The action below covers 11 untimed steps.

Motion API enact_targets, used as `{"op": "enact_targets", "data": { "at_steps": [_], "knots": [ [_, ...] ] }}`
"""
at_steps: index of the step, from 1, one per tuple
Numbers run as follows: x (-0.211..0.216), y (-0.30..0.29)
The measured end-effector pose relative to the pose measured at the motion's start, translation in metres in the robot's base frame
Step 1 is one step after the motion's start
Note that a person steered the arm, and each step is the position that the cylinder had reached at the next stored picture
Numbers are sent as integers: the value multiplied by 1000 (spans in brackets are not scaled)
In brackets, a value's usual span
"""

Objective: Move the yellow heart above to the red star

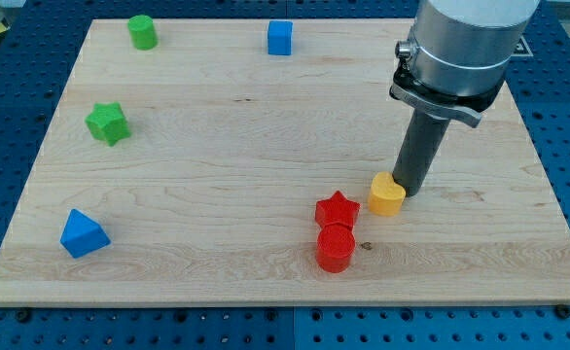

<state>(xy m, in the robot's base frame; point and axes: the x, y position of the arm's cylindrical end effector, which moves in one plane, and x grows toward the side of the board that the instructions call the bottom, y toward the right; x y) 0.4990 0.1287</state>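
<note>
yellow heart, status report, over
My tip at the yellow heart, on its right, view's top side. Red star just left of the heart, red cylinder below. Nothing between heart and star.

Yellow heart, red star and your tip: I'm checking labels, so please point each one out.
yellow heart (386, 194), camera view, on its top face.
red star (337, 210), camera view, centre of its top.
my tip (410, 190), camera view, rod's lower end, beside the heart's right.

board (217, 156): pale smooth wood | yellow heart (386, 194): matt plastic | rod (421, 151): dark matt
</note>
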Motion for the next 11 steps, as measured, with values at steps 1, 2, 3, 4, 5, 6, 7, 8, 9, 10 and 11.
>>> {"op": "enact_targets", "data": {
  "at_steps": [1, 2, 3, 4, 5, 6, 7, 8, 9, 10, 11],
  "knots": [
    [-11, 26],
    [12, 36],
    [29, 17],
    [23, -10],
    [22, -15],
    [18, -31],
    [9, -36],
    [5, -47],
    [5, -47],
    [-19, -29],
    [-53, -8]
  ]
}}
